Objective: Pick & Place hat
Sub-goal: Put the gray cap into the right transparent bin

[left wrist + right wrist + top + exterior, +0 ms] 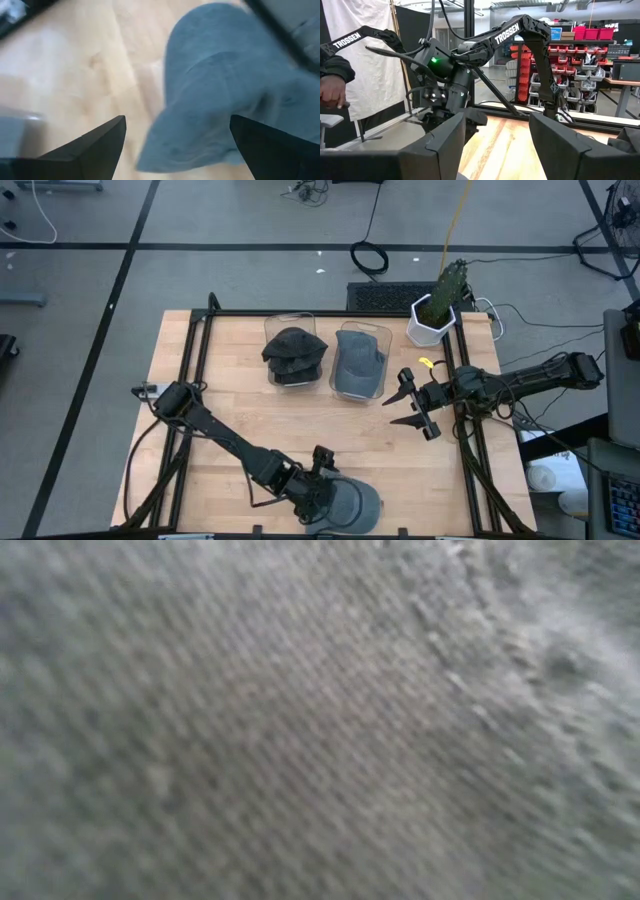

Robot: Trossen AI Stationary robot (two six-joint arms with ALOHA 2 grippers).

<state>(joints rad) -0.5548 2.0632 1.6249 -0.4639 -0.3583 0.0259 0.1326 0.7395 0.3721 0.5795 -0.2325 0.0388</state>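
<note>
The grey-blue fabric baseball cap (352,502) lies at the wooden table's (230,410) near edge with the left gripper (322,480) spread wide above it, so it should descend at an angle onto the crown before closing (right gripper (410,403) waits part-open by the clear bins (361,362)).

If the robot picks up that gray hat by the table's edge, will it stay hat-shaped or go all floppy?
The gray hat looks like soft woven cloth, so its crown would probably sag and fold. The brim looks flatter, so it may hold its shape better. It is likely light, and cloth shouldn't slip much. The left tool sits open over the crown, not yet gripping.
</note>
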